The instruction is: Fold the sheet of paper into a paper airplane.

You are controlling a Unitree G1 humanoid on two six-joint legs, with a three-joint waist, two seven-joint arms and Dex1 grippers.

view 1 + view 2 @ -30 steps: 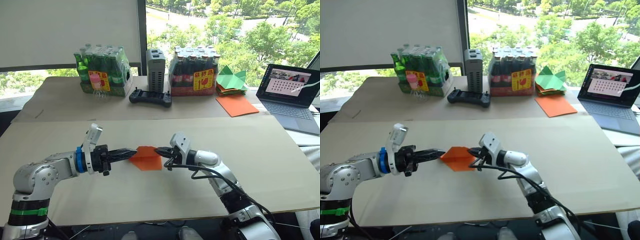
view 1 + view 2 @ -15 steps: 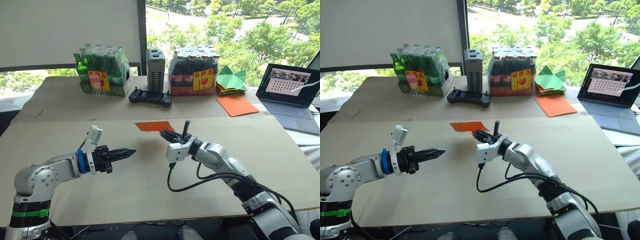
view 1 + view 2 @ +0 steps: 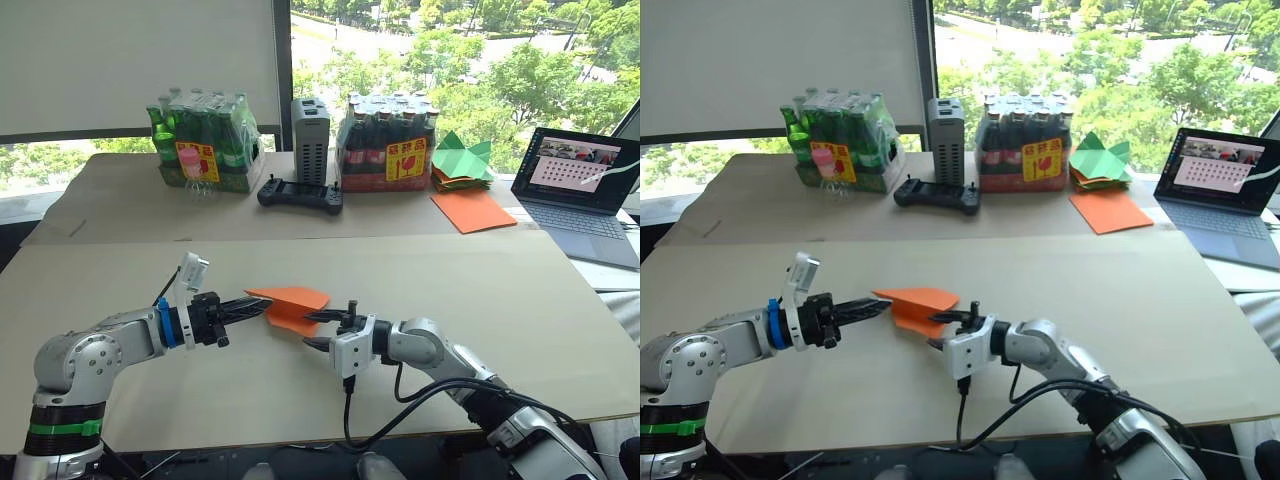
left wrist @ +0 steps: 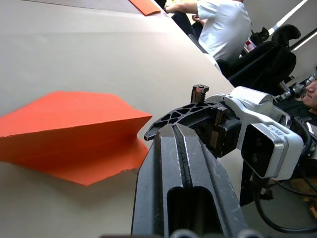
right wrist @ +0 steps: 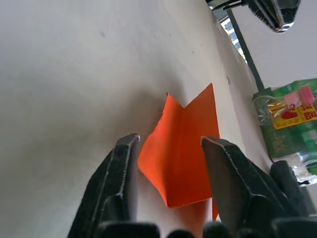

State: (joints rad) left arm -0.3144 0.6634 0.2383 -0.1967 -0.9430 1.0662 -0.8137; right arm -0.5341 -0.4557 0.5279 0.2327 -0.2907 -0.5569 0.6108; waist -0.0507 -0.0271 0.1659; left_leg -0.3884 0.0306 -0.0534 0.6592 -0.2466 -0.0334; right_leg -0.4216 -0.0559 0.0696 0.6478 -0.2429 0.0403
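The sheet of paper (image 3: 290, 305) is bright orange and folded into a pointed wedge with one flap raised. It rests on the tan table (image 3: 480, 290) between my two grippers. My left gripper (image 3: 262, 307) is shut, and its tip hovers near the wedge's left side; in the left wrist view the paper (image 4: 74, 131) sits beside the closed fingers, not between them. My right gripper (image 3: 315, 330) is open at the wedge's right end. In the right wrist view its two fingers (image 5: 124, 163) straddle the paper (image 5: 183, 148) without touching it.
At the back stand a pack of green bottles (image 3: 205, 140), a grey box (image 3: 311, 128), a pack of dark bottles (image 3: 388, 145) and a black controller (image 3: 300, 193). Green paper shapes (image 3: 462, 160), a larger orange sheet (image 3: 473, 210) and a laptop (image 3: 585, 185) lie at the right. A seated person (image 4: 223, 25) is beyond the table.
Half a second ago the paper lay flat farther back at the right gripper's tips, apart from the left gripper. Now it sits between both, and the right gripper has dropped nearer and opened.
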